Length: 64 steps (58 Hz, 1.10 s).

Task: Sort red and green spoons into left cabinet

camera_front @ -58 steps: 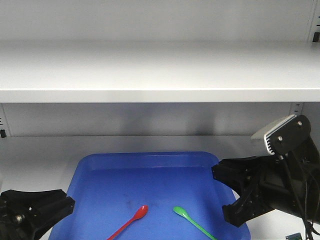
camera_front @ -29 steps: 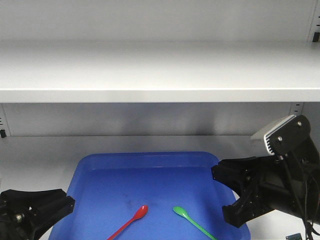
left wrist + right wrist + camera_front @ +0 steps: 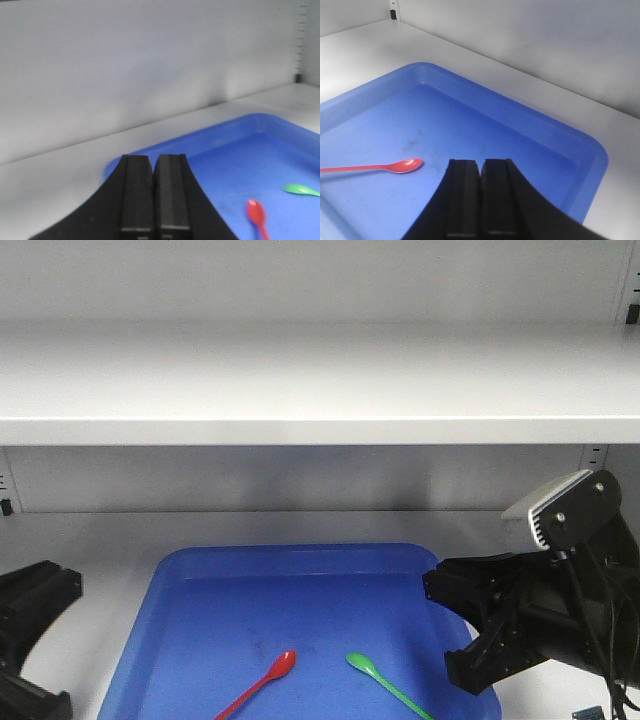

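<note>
Front view: grey cabinet [image 3: 320,380] with a wide shelf across the top, grey back wall below it, slotted rails at both edges. Blue tray [image 3: 300,562] sits on the lower shelf surface. Red spoon [image 3: 262,683] lies in the tray's near part, bowl pointing up-right, handle running off the bottom edge; green spoon [image 3: 385,684] just right of it, bowl up-left, handle toward the lower right. The two bowls are near each other but apart. Left gripper [image 3: 30,640] is at the far left edge, outside the tray, only partly in frame; right gripper [image 3: 470,625] hangs over the tray's right rim, with a grey camera block above it. Left wrist view: left gripper [image 3: 153,192] fingers pressed flat together, nothing between them, tips outside the tray, to its left; red spoon [image 3: 256,214] bowl and green spoon [image 3: 300,190] bowl at lower right, tray [image 3: 210,145] beyond. Right wrist view: right gripper [image 3: 480,192] fingers likewise closed against each other, empty, above the tray [image 3: 520,130] floor; red spoon [image 3: 380,167] lies to the left, bowl toward the gripper. Green spoon not in this view. No readable writing or labels anywhere.
</note>
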Available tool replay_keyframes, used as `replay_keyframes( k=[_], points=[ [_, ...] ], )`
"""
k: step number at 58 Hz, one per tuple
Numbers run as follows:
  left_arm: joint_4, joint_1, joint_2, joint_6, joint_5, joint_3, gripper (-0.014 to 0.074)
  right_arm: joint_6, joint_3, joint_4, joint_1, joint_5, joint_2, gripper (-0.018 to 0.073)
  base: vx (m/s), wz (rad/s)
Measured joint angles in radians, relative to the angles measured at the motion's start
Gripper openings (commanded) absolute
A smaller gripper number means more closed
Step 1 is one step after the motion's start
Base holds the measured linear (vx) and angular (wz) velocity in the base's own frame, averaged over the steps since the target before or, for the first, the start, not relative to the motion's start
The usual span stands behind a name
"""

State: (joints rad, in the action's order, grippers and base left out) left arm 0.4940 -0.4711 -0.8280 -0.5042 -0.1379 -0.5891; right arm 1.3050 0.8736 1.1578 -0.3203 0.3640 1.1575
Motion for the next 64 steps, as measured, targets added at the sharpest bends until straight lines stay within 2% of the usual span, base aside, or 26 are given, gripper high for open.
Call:
replay_keyframes(
  k=[15, 28, 34, 46, 52, 64],
  points=[
    [-0.044, 0.144, 0.123, 0.002, 0.064, 0.000, -0.0001, 0.000, 0.000, 0.000, 0.000, 0.000, 0.000, -0.0003, 0.00, 0.00],
    [-0.081, 0.236, 0.233, 0.023, 0.125, 0.062, -0.0001, 0.000, 0.000, 0.000, 0.000, 0.000, 0.000, -0.0003, 0.00, 0.00],
    [-0.176, 0.263, 0.296, 0.131, 0.126, 0.118, -0.0001, 0.000, 0.000, 0.000, 0.000, 0.000, 0.000, -0.0003, 0.00, 0.00],
    [-0.467, 0.301, 0.417, 0.476, 0.116, 0.256, -0.0001, 0.000, 0.000, 0.000, 0.000, 0.000, 0.000, -0.0003, 0.00, 0.00],
    [-0.521, 0.305, 0.478, 0.533, 0.095, 0.336, -0.0001, 0.000, 0.000, 0.000, 0.000, 0.000, 0.000, -0.0003, 0.00, 0.00],
    [-0.522, 0.305, 0.636, 0.552, 0.077, 0.519, -0.0001, 0.000, 0.000, 0.000, 0.000, 0.000, 0.000, -0.0003, 0.00, 0.00]
  ],
)
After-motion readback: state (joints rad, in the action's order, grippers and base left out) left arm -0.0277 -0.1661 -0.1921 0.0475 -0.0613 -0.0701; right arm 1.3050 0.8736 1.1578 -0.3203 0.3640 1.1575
